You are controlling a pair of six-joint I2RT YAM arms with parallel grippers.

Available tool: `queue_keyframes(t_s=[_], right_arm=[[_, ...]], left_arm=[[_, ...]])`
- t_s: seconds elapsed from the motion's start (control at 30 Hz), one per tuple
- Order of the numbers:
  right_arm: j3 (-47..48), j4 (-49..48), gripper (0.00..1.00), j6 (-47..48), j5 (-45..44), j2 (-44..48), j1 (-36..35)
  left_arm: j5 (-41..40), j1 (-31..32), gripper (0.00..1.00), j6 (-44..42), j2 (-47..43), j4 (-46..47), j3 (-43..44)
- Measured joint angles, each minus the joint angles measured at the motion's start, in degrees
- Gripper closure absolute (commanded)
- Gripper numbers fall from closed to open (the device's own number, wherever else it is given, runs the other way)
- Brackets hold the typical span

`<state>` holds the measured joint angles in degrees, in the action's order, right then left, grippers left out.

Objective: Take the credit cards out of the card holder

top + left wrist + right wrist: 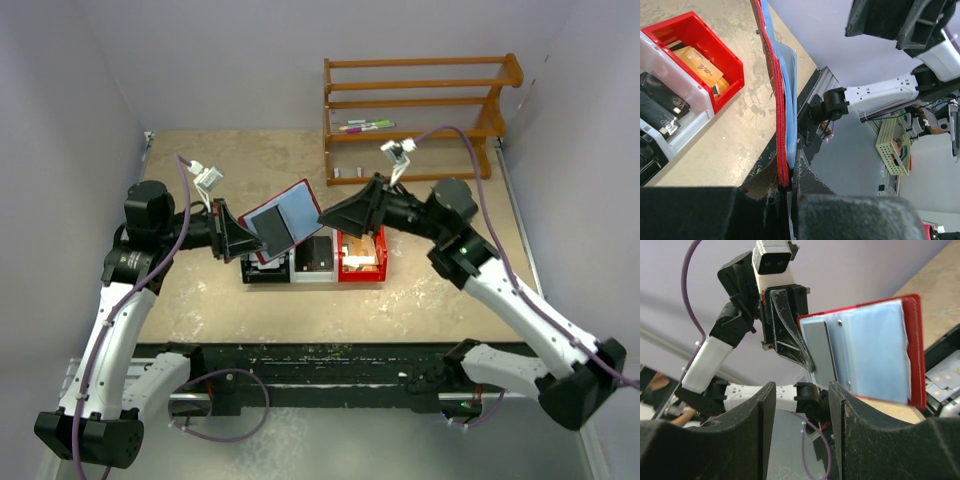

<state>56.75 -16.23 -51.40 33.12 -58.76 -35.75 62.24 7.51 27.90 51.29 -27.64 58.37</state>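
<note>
Nearest the arm bases, on the tan surface (430,290), stands a row of three small bins: a black bin (262,274) on the left, a white bin (312,274) in the middle and a red bin (346,270) on the right. Tan packets lie in the red bin.

Just beyond and above that row, the left claw (245,238) is clenched on one edge of the maroon card holder (278,222). It holds the holder clear of the surface, with the blue-grey sleeves (875,355) turned toward the right arm. The right claw (330,216) sits just right of the holder without touching it, fingers spread and nothing between them.

From the right wrist, a grey card-like piece (819,352) shows in a sleeve. I judge at least one card is left to draw out; whether other sleeves hold more, I cannot tell.

Far right, a wooden rack (420,85) carries markers (368,126).
</note>
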Motion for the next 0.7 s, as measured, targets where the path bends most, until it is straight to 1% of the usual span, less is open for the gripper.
queue_keyframes(t_s=[0.13, 0.27, 0.53, 0.7], right_arm=[[5.88, -1.99, 0.52, 0.00, 7.08, -9.42, -0.31], [7.56, -2.80, 0.54, -0.24, 12.39, -14.71, -0.59], [7.89, -4.96, 0.56, -0.55, 18.45, -18.53, -1.51], [8.22, -8.04, 0.60, -1.25, 21.31, -19.87, -2.67]], left_arm=[[1.33, 0.02, 1.00, 0.48, 0.00, 0.09, 0.00], [3.61, 0.02, 1.00, 1.90, 0.00, 0.96, -0.11], [7.48, 0.00, 1.00, 4.48, 0.02, 3.61, -0.96], [8.81, 0.00, 1.00, 5.49, 0.28, 4.39, -1.44]])
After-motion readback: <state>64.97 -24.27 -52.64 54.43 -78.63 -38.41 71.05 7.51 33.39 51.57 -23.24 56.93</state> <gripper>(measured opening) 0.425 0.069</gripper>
